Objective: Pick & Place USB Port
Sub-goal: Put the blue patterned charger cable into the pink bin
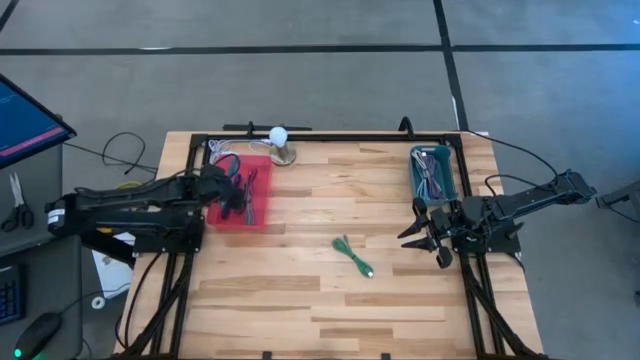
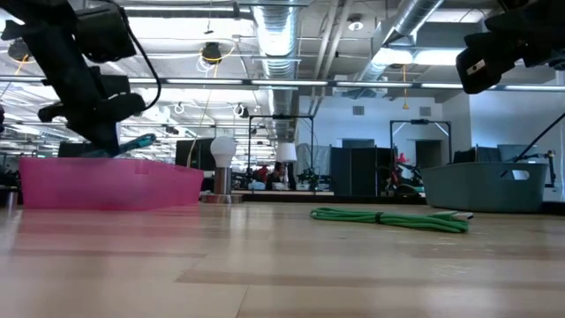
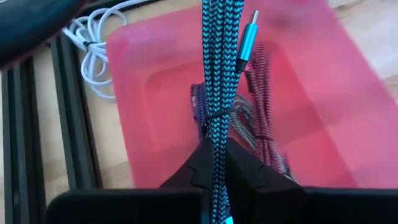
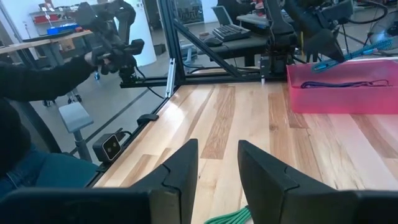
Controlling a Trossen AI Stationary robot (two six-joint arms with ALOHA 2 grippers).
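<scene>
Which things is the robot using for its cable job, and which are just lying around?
In the job:
- blue braided cable, held by left end effector
- pink tray
- green cable
- teal bin

Lying about:
- white lamp
- scissors

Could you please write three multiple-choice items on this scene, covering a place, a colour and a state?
1. Where does the green cable lie?
A. in the pink tray
B. on the bare table
C. in the grey bin

2. What colour is the cable in the left hand?
A. blue
B. white
C. orange

3. How is the right hand?
A. shut on a cable
B. open and empty
C. inside the tray

Key: B, it rests on the wood between the pink tray and the grey bin; A, the blue braided cable rises from it; B, nothing sits between its fingers.
</scene>
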